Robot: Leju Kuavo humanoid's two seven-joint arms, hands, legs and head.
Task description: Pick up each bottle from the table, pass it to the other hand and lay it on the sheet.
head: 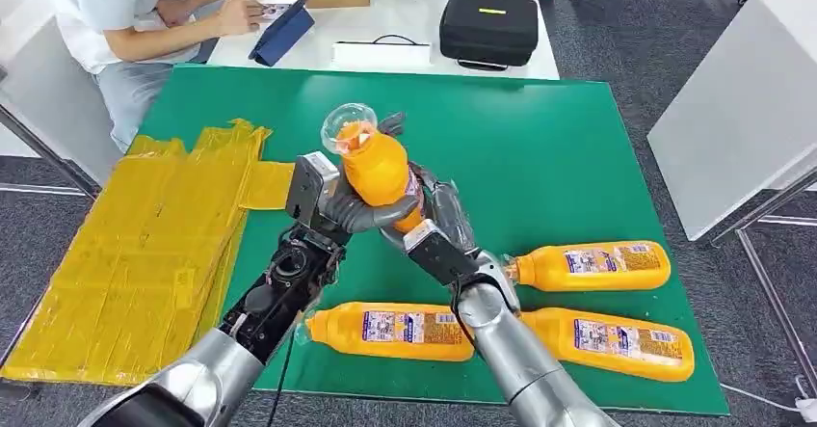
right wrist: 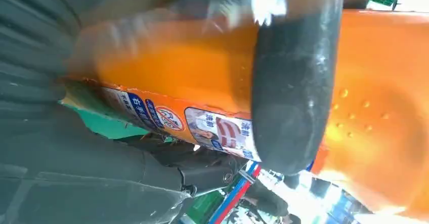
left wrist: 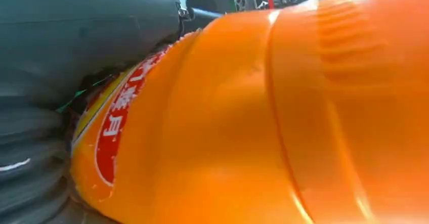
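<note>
now | both hands (head: 385, 217) grip orange bottle (head: 376, 167) | above green table (head: 540, 157)

Three orange plastic bottles lying on the green worktop (head: 578, 157) block five o'clock: (head: 390, 331), (head: 590, 265), (head: 617, 342). Bare green lies open toward one o'clock; the crinkled yellow sheet (head: 144, 253) spreads at nine.

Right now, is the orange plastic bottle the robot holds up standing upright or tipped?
Tipped. The orange plastic bottle leans with its clear cap end up and to the left, gripped between the left hand and right hand.
</note>
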